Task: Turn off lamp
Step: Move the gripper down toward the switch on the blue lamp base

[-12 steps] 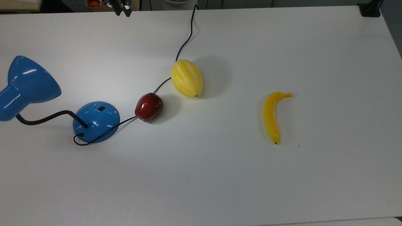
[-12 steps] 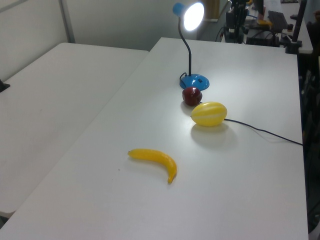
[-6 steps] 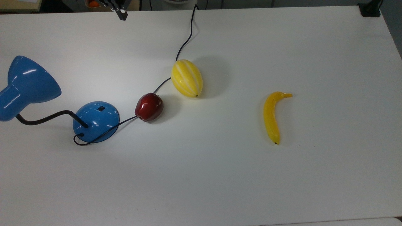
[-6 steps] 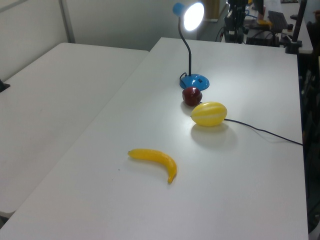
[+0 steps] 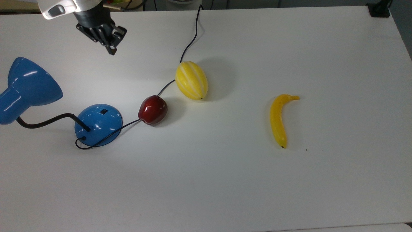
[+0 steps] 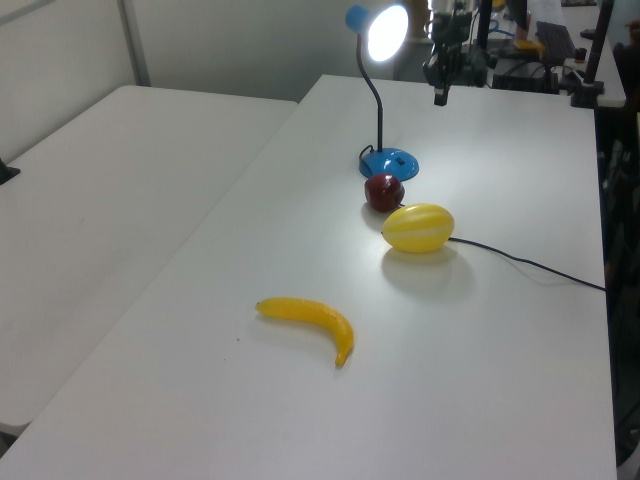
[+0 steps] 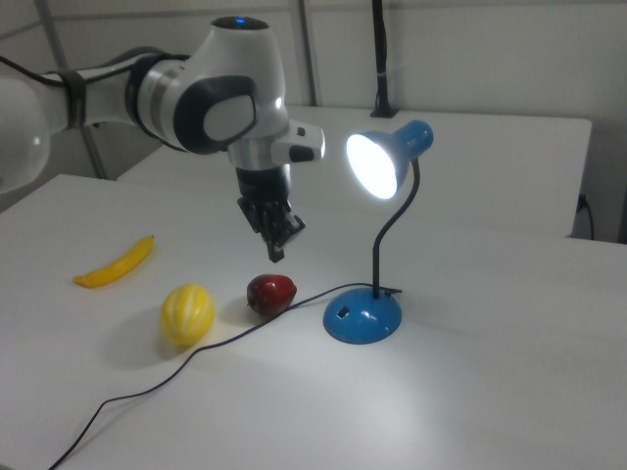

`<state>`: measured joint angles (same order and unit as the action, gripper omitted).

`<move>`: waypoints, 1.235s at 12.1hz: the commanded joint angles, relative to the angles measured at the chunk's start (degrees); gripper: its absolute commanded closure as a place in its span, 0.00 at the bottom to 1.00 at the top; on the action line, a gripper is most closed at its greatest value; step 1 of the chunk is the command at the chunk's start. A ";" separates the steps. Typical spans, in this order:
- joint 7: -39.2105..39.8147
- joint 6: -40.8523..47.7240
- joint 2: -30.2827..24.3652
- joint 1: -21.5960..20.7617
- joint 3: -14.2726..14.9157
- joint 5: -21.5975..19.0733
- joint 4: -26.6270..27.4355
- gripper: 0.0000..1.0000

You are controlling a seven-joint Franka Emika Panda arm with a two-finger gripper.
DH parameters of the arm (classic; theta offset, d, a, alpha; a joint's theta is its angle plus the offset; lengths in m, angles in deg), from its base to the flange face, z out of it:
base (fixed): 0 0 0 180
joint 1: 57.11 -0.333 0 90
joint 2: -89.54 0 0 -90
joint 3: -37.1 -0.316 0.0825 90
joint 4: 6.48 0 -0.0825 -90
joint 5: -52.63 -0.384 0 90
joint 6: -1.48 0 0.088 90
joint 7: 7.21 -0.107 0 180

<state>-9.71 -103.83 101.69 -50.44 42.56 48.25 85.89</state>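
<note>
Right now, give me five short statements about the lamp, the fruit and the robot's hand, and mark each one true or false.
1. The lamp is lit. True.
2. The hand is pressing the switch on the lamp's base. False: it hangs above the table, well apart from the base.
3. The apple lies between the lamp's base and the striped yellow melon. True.
4. The banana rests against the melon. False: it lies by itself, far toward the top view's right.
5. The hand holds the apple. False: it holds nothing, its fingers together.
</note>
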 commanded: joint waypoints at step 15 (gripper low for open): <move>-7.87 -31.88 12.63 1.15 0.52 3.41 7.30 1.00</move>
<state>-15.61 -132.99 114.26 -48.56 42.81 50.57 92.65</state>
